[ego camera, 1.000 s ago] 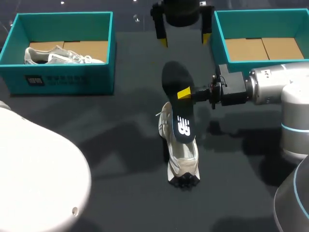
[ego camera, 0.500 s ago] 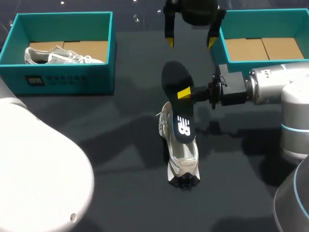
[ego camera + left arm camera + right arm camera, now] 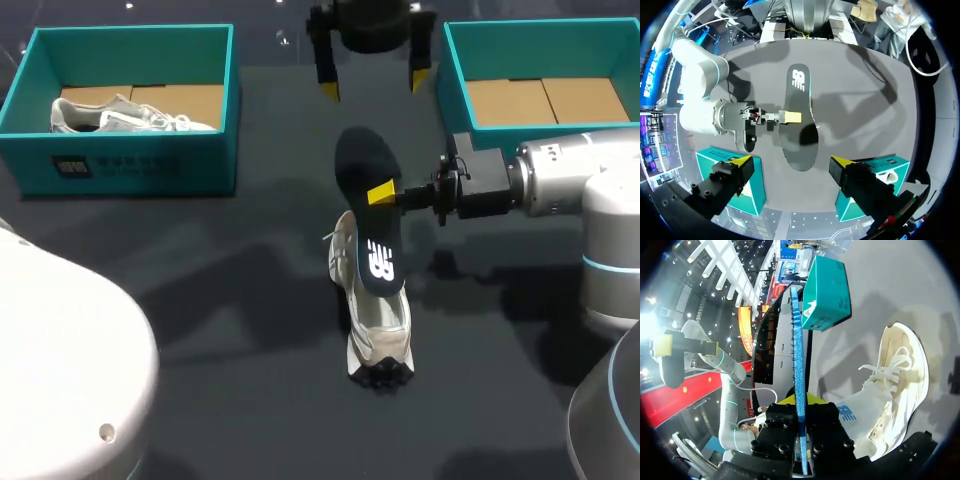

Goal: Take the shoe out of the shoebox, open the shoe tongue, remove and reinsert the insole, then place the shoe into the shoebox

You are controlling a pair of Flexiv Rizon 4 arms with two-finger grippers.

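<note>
Dark table (image 3: 250, 300): right gripper (image 3: 385, 193) pinches the black foam insole (image 3: 360, 165), removed, above the white laced shoe (image 3: 378, 325); left gripper (image 3: 375, 86) wide; reinsertion, boxing remain.

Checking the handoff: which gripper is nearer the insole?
Right. The right gripper is shut on the insole; the left gripper hangs open beyond it, not touching.

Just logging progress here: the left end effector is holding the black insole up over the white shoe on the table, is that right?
Not the left. The right end effector holds the black insole over the white shoe; the head view shows it.
</note>
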